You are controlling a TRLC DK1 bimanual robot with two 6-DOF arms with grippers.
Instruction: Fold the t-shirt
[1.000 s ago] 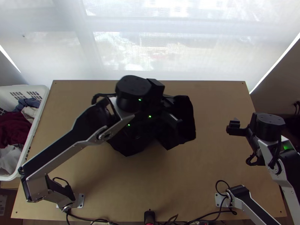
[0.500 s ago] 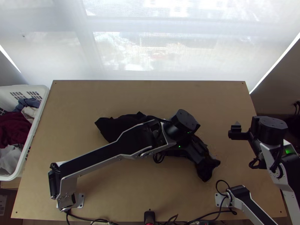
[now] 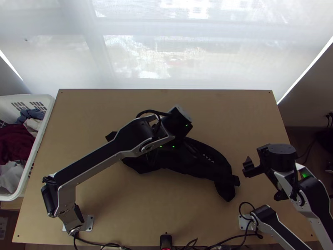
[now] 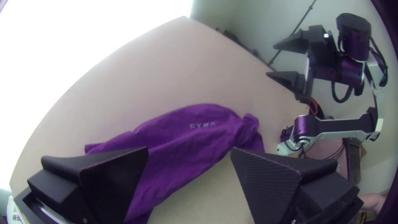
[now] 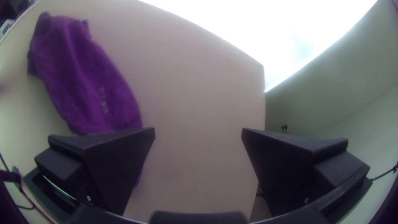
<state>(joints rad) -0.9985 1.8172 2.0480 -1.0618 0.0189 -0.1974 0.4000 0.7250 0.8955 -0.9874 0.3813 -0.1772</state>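
We see the t-shirt [image 3: 208,160] bunched in a long strip across the table's [image 3: 145,208] middle, one end toward the near right corner. Our left gripper [image 3: 167,146] is above it, released and empty; our right gripper [image 3: 246,166], also released, is nearer the right edge.

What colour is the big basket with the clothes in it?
The basket is white. It shows best in the top view.
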